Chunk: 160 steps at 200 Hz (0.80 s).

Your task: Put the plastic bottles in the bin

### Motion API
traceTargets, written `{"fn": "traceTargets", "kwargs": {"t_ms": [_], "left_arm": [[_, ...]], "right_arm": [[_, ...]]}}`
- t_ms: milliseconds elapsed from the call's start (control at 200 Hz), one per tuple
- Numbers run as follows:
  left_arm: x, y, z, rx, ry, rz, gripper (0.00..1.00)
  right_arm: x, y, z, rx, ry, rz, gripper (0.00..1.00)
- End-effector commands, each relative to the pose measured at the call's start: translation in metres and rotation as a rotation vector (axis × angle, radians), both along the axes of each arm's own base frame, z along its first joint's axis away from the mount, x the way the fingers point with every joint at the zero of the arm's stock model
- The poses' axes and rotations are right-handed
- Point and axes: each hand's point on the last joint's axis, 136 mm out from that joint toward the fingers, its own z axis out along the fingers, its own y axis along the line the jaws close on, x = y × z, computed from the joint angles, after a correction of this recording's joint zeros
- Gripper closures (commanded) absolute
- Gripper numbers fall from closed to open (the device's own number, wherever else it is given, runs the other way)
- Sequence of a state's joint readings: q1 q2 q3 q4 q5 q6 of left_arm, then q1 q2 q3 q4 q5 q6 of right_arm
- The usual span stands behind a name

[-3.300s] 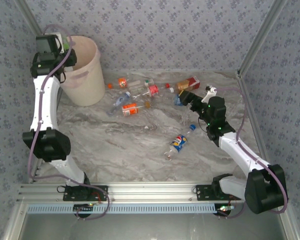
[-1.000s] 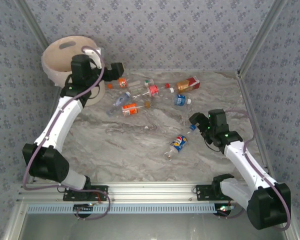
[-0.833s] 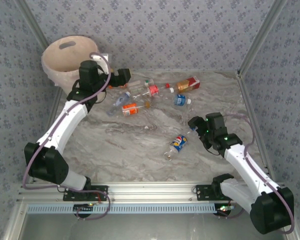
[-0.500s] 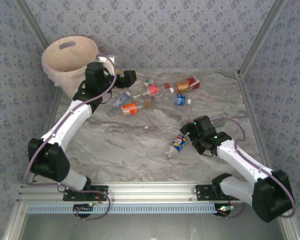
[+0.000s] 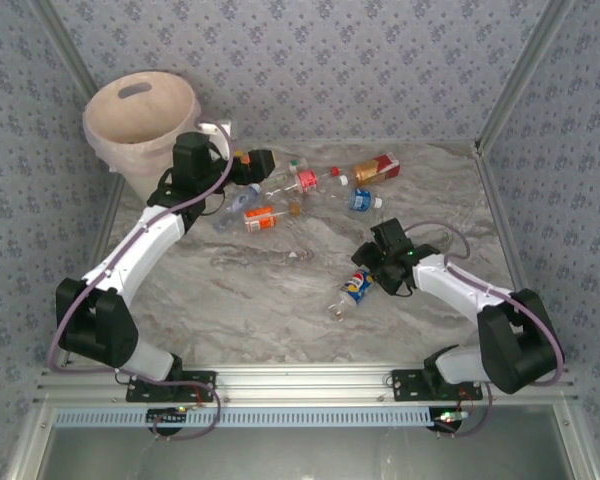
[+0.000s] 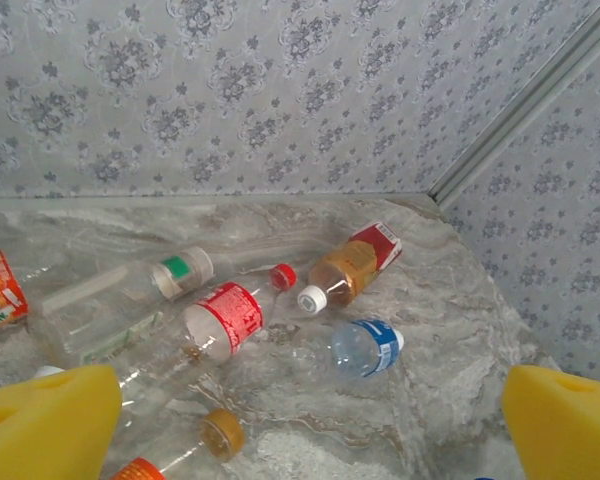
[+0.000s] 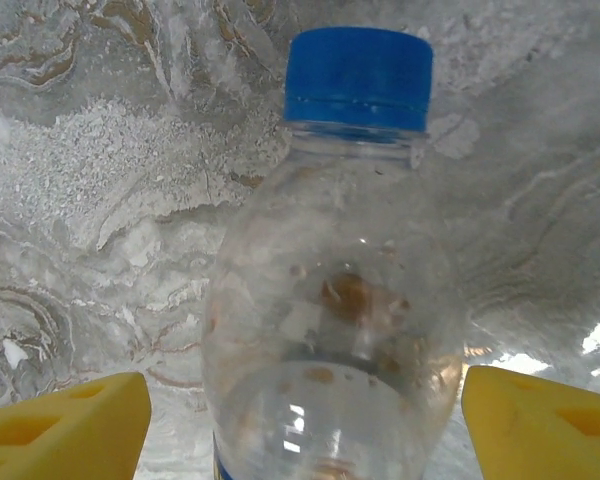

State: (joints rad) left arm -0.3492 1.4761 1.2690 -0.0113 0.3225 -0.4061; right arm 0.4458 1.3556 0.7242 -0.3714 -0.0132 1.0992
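Note:
The bin (image 5: 140, 110) stands at the back left, empty as far as I can see. Several plastic bottles lie behind the table's middle: a red-labelled one (image 5: 305, 180) (image 6: 225, 318), a copper one (image 5: 375, 168) (image 6: 355, 270), a blue-labelled one (image 5: 358, 200) (image 6: 365, 347) and an orange-labelled one (image 5: 260, 217). My left gripper (image 5: 258, 165) (image 6: 305, 430) hangs open above this cluster, holding nothing. A clear bottle with a blue cap (image 5: 357, 287) (image 7: 355, 280) lies alone nearer the front. My right gripper (image 5: 367, 266) (image 7: 305, 425) is open, one finger on each side of that bottle.
A clear bottle with a green label patch and an orange-capped one (image 6: 220, 432) lie in the same cluster. Patterned walls close the back and both sides. An aluminium rail (image 5: 300, 385) runs along the front edge.
My left arm swung from over the bin down to the bottle cluster. My right arm moved toward the front and low to straddle the blue-capped bottle.

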Motion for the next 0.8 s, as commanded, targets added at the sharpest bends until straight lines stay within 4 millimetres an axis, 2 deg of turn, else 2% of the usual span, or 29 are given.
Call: {"fn": "traceTargets", "kwargs": {"t_ms": [0, 230, 365, 485, 645, 794], "left_arm": [[-0.013, -0.005, 0.017, -0.049, -0.015, -0.042, 0.02], [-0.021, -0.005, 0.012, -0.061, -0.016, -0.052, 0.02], [-0.023, -0.009, -0.004, -0.099, 0.042, -0.044, 0.02], [-0.027, -0.017, -0.021, -0.099, 0.089, -0.063, 0.02], [-0.032, -0.021, -0.025, -0.086, 0.113, -0.082, 0.02], [-0.038, -0.023, -0.031, -0.052, 0.11, -0.103, 0.02]], "right_arm": [[0.014, 0.0, 0.003, -0.034, -0.028, 0.01, 0.17], [0.021, -0.003, -0.013, -0.078, -0.012, -0.005, 0.22], [0.024, 0.004, -0.021, -0.064, 0.012, 0.025, 0.28], [0.031, 0.006, -0.019, -0.069, -0.025, 0.042, 0.36], [0.047, 0.008, -0.009, -0.089, -0.111, 0.064, 0.46], [0.061, 0.016, 0.006, -0.081, -0.177, 0.102, 0.48]]}}
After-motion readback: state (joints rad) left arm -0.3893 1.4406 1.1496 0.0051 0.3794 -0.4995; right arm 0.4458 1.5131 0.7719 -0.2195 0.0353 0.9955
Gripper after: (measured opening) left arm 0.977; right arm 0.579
